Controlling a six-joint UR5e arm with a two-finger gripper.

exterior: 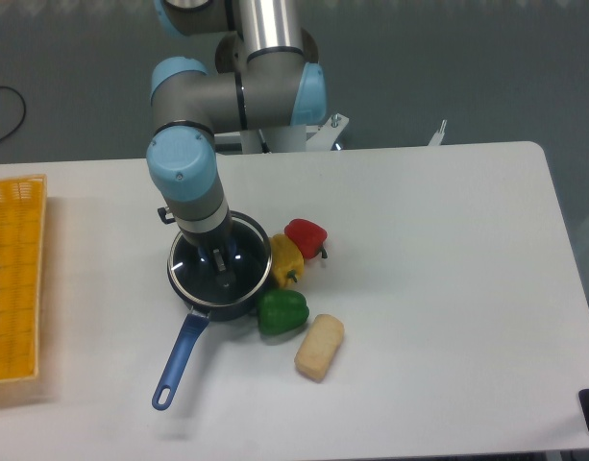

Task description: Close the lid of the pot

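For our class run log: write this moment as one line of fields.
phase: lid placement | claw: over lid, grip unclear | lid: over pot | beside pot: yellow pepper, green pepper

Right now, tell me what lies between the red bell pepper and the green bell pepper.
In the fixed camera view, the yellow bell pepper lies between the red bell pepper and the green bell pepper.
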